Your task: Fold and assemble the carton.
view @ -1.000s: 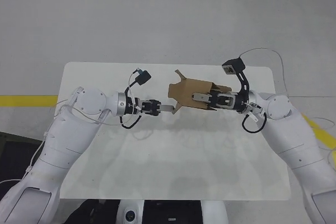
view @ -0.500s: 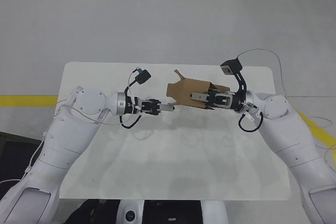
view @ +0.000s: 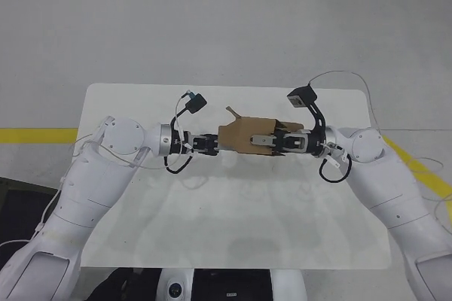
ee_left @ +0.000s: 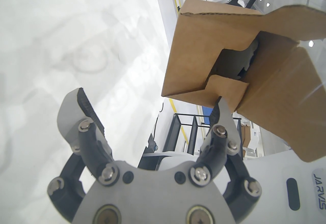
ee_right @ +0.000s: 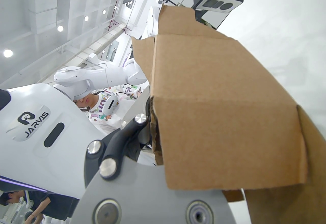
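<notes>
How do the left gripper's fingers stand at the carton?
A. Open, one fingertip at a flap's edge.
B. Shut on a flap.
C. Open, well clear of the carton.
A: the left gripper is spread wide, one fingertip against a flap edge of the carton.

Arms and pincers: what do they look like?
The white, round-shelled left arm and right arm have black wrists, each carrying a boxy camera on a black bracket with cables. The left pincer has a grey plate, black links, silver screws and pale fingers with black ribbed pads; the right pincer has matching plate and links.
</notes>
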`<control>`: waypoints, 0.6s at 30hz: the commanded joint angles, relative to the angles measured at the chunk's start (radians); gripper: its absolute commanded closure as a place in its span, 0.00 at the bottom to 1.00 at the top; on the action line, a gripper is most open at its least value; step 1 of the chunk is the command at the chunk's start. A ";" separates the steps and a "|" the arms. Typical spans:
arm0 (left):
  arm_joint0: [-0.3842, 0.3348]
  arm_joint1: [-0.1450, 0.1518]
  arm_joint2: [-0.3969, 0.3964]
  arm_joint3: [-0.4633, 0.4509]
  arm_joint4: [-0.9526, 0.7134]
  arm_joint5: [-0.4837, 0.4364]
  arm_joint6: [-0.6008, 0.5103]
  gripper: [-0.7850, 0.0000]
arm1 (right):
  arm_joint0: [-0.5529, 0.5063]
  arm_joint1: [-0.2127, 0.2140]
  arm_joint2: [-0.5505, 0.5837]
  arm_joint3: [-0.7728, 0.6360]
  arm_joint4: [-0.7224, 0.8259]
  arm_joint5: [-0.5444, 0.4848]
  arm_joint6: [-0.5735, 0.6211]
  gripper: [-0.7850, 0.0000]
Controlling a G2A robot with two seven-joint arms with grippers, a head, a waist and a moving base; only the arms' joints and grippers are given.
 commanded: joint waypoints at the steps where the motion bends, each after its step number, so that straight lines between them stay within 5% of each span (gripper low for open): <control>1: -0.003 -0.001 0.002 0.003 -0.001 -0.003 0.000 0.00 | 0.000 0.001 0.002 0.000 -0.003 -0.001 -0.001 1.00; 18: -0.020 -0.007 0.026 0.011 -0.007 -0.008 -0.016 0.00 | 0.002 0.003 -0.001 -0.001 -0.002 0.010 0.010 1.00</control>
